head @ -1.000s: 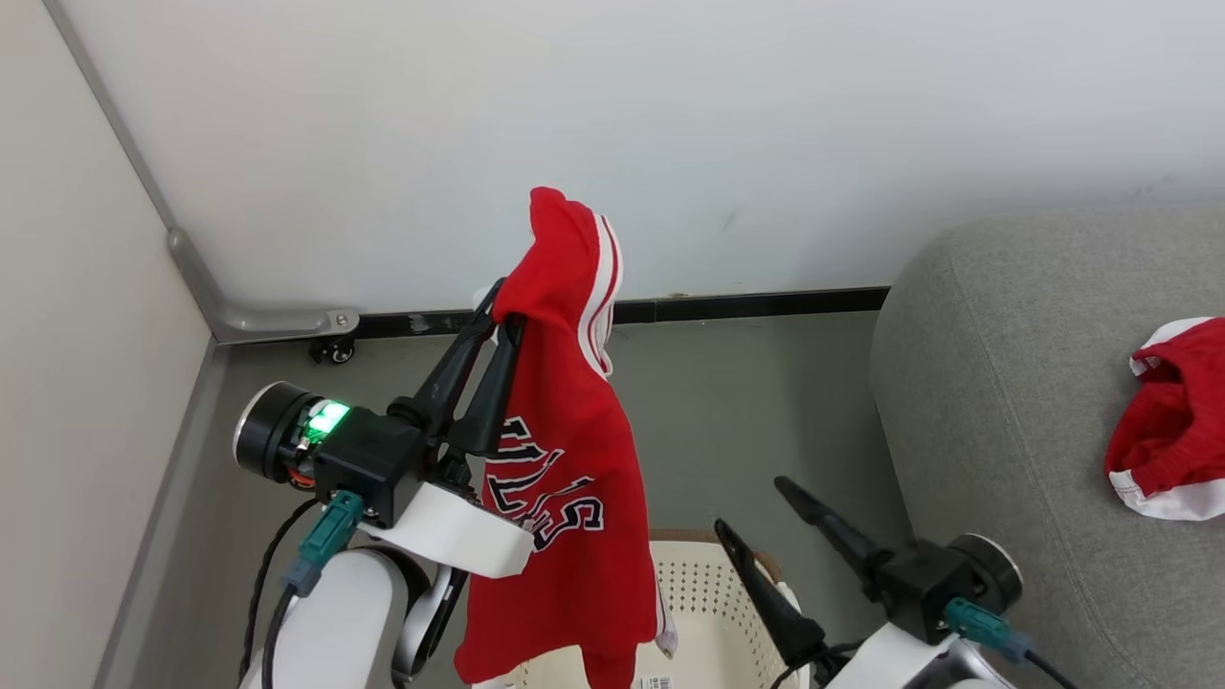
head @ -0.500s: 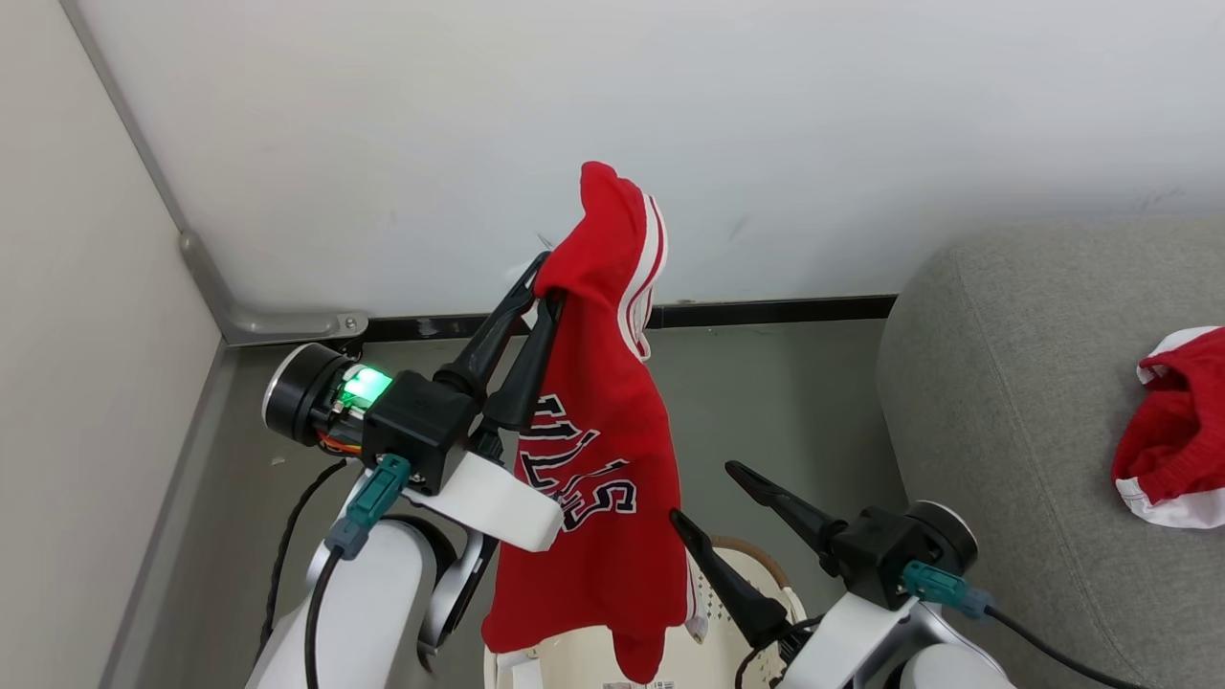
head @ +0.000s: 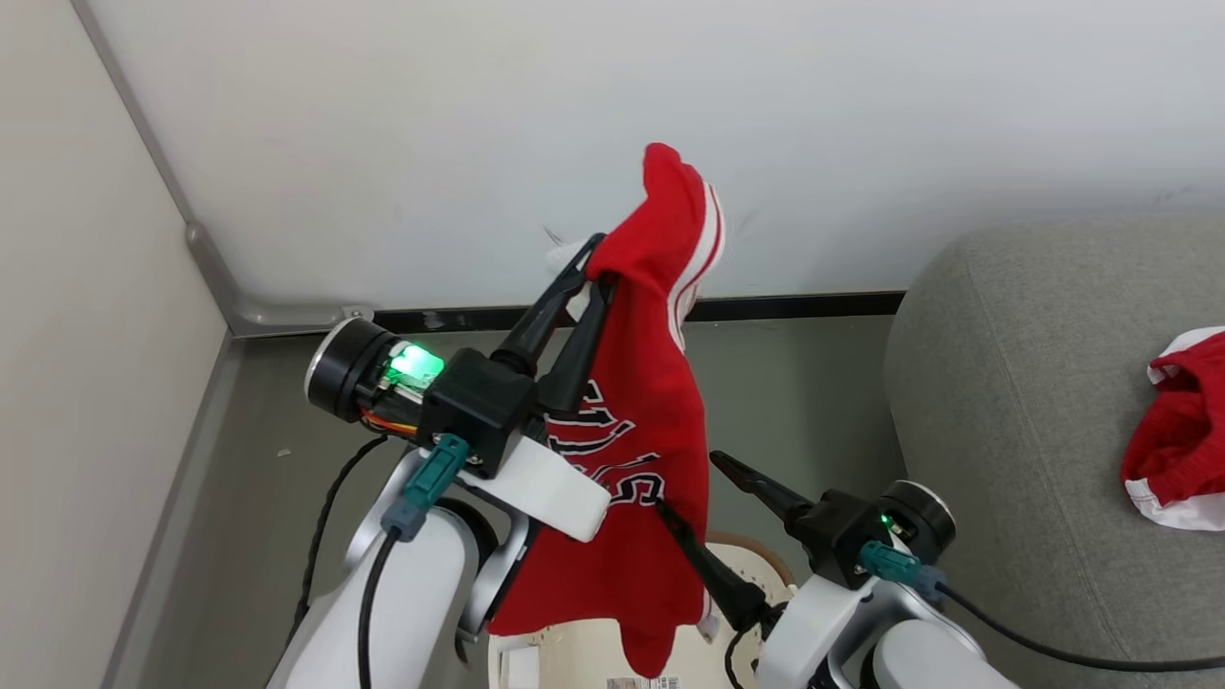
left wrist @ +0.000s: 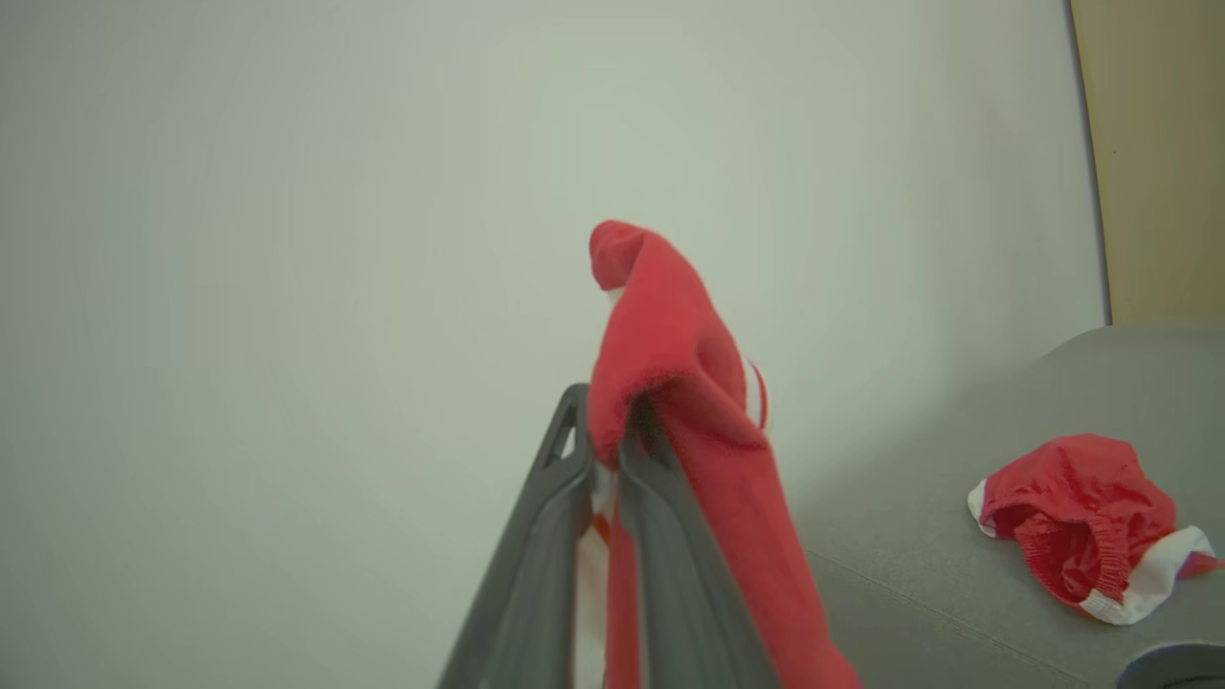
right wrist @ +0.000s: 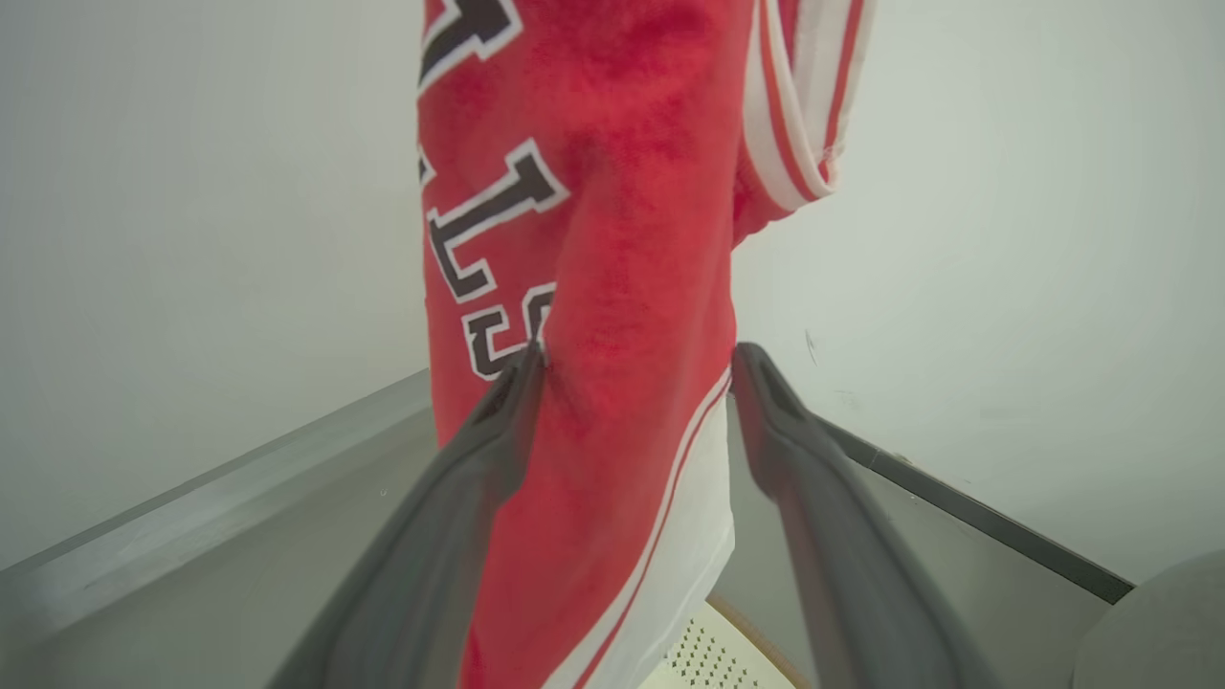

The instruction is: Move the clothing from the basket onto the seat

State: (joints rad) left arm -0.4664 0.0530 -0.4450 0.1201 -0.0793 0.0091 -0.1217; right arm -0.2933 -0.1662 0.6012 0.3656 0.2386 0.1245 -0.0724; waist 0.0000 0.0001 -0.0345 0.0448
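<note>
Two fingers of left gripper (head: 586,273) pinch jersey (head: 632,421) by its top, lifted above basket (head: 555,660). Right gripper (right wrist: 639,356) is spread, jersey's body hanging between its fingers. Shorts (head: 1177,440) lie on seat (head: 1014,402), far right. Risk: the small pinch slips, or cloth snags right fingers on the swing, dropping jersey on floor (head: 785,383).

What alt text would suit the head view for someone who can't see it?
The robot's left gripper holds a red jersey pinched high above the cream basket, against a white wall. Its right gripper is open beside the hanging cloth, and red shorts lie on the grey seat at right.
</note>
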